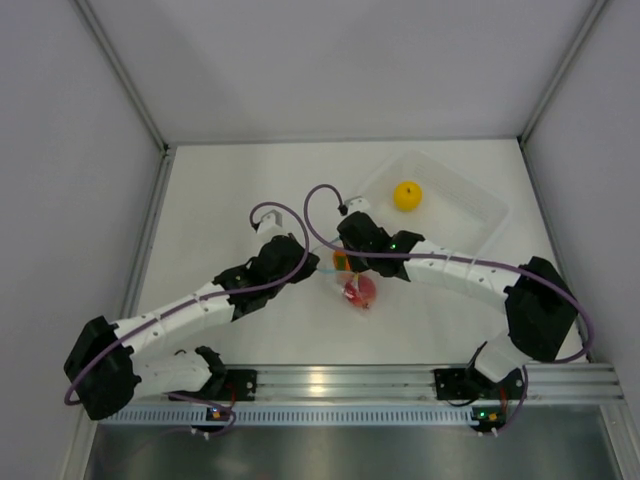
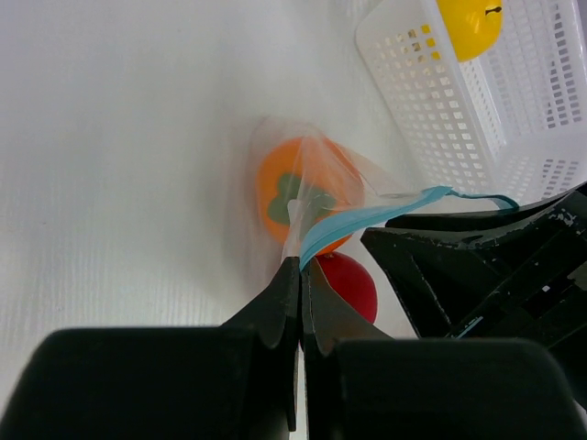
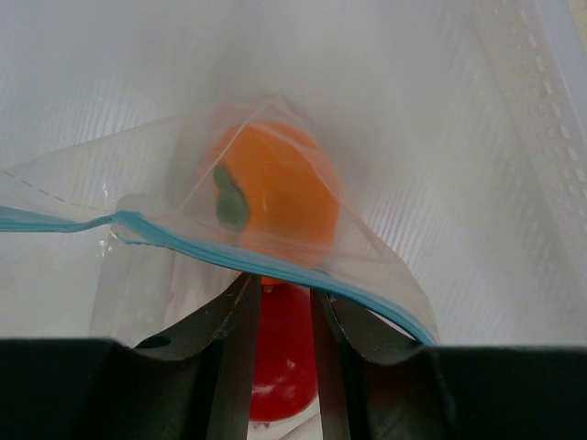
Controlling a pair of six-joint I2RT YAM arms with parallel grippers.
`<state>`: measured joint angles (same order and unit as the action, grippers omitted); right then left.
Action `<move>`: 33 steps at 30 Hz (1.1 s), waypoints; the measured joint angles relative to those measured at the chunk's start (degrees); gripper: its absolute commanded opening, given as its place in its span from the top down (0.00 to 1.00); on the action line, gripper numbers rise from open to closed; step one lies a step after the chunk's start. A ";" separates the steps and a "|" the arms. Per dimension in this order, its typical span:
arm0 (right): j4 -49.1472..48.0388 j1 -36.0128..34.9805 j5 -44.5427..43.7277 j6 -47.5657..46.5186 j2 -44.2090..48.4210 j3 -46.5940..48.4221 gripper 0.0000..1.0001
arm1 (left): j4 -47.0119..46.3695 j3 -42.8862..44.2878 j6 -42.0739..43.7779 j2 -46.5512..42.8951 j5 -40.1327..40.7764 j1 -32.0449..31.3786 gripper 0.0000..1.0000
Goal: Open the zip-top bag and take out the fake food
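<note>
The zip-top bag [image 1: 338, 280] lies at mid-table, its clear plastic lifted and its blue zip strip [image 2: 367, 215] stretched between both grippers. My left gripper [image 2: 300, 261] is shut on the bag's edge by the strip. The orange fruit with a green top [image 3: 271, 192] sits inside the bag. A red fruit [image 3: 282, 357] lies under the strip and shows through the gap of my right gripper [image 3: 284, 282]. Its jaws stand slightly apart, their tips just beneath the strip [image 3: 229, 252], pinching nothing I can see. The yellow fruit [image 1: 407, 195] rests in the tray.
A white perforated tray [image 1: 470, 200] stands at the back right, close behind the right gripper, and its white grid wall [image 2: 440, 101] shows in the left wrist view. Grey walls close in the table on the left, back and right.
</note>
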<state>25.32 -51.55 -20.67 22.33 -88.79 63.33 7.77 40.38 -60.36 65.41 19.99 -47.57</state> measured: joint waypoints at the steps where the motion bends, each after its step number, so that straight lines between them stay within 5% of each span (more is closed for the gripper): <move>1: -0.50 -0.04 0.42 0.17 -0.02 -0.37 0.70 | 0.00 0.00 0.00 0.02 0.00 0.00 1.00; 15: -11.61 -0.04 0.85 0.15 -5.46 -3.04 0.59 | -0.04 0.00 0.94 3.39 -0.02 0.17 1.00; 20: -14.14 0.26 1.05 -0.11 -8.17 -2.75 0.48 | -0.04 0.00 1.68 3.67 -0.20 0.17 1.00; 33: -19.32 2.58 12.04 0.24 -11.93 -2.12 0.30 | -0.09 0.02 2.71 5.35 -1.31 0.24 1.00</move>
<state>6.00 -48.97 -8.62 22.57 -100.73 61.21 7.68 40.40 -57.65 70.76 18.68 -47.33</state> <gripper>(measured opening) 0.677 0.022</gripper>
